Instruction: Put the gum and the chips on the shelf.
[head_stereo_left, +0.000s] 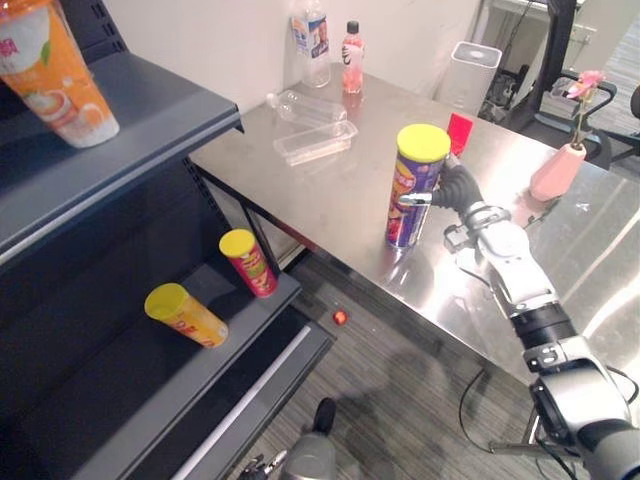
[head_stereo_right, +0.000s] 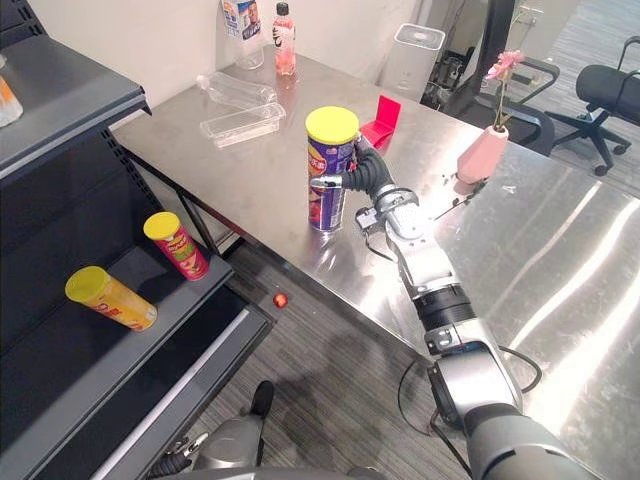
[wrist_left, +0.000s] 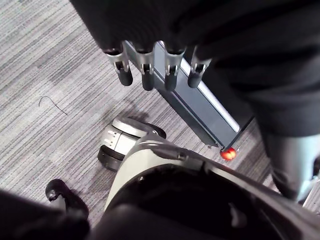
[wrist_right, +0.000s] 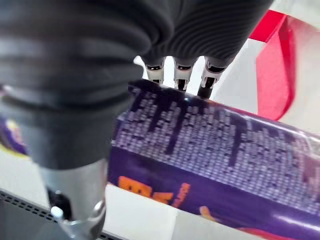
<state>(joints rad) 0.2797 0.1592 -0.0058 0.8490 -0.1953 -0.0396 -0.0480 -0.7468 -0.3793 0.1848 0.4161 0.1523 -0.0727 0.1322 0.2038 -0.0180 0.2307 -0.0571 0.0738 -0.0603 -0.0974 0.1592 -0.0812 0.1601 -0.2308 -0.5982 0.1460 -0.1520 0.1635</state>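
A purple chips can (head_stereo_left: 413, 190) with a yellow lid stands upright on the steel table (head_stereo_left: 330, 205). My right hand (head_stereo_left: 455, 190) is open around it: the thumb lies across its front and the fingers (wrist_right: 177, 82) are on the far side of the can (wrist_right: 215, 145). A small red gum box (head_stereo_left: 459, 131) stands on the table just behind the can. To the left is the dark shelf (head_stereo_left: 120, 130). My left hand (wrist_left: 146, 75) hangs low over the floor, open, holding nothing.
On the lower shelf board stand a red can (head_stereo_left: 250, 262) and a yellow can (head_stereo_left: 186, 316); an orange cup (head_stereo_left: 55, 70) sits on the upper board. Bottles (head_stereo_left: 314, 40), a clear tray (head_stereo_left: 315, 142) and a pink vase (head_stereo_left: 557, 170) are on the table. A red ball (head_stereo_left: 340, 317) lies on the floor.
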